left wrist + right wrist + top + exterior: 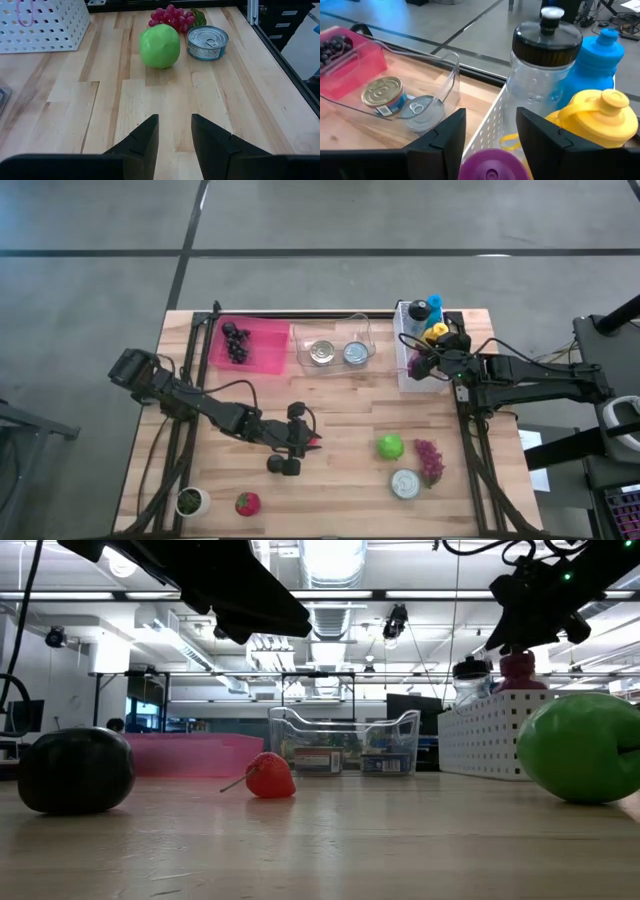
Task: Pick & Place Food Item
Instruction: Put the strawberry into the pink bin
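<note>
A green apple, purple grapes and a tin can rest on the wood at the near right. A small red fruit lies on the table just beside my left gripper, which hangs open above bare wood with nothing between its fingers. My right gripper is open over the white perforated bin. Its fingers stand on either side of a purple bottle lid below them. In the low view the gripper is above that bottle.
The white bin holds a clear bottle, a blue one and a yellow one. A pink bin holds dark grapes. A clear bin holds two cans. A strawberry and a small pot sit at the near left.
</note>
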Controlling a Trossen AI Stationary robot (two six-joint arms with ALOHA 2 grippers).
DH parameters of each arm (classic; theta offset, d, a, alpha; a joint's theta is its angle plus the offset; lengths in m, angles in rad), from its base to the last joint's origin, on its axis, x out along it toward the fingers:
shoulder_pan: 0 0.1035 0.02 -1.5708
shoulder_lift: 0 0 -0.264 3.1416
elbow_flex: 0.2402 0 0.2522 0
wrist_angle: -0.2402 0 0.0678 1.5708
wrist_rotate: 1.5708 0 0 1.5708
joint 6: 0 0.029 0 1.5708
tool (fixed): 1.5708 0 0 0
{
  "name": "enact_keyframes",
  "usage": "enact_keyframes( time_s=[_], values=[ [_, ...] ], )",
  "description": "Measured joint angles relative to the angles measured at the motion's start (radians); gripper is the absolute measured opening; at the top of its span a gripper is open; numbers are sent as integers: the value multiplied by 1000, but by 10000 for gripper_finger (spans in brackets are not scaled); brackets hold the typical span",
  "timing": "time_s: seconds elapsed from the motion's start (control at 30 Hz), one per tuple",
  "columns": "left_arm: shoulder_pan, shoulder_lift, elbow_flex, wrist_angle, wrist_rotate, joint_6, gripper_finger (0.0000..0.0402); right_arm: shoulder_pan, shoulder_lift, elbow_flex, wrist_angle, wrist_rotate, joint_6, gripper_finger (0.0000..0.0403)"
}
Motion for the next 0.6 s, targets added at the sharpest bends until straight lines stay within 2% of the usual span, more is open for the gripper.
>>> enact_keyframes(
  time_s=[0.33, 0.43, 0.6],
  values=[
    [1, 0, 0, 0, 0, 0, 122, 0, -1, 101, -7, -25, -76, 201],
    [1, 0, 0, 0, 0, -1, 122, 0, -2, 149, -5, -112, -138, 197],
    [1, 0, 0, 0, 0, -1, 122, 4, 0, 174, 29, -325, -253, 185]
  ],
)
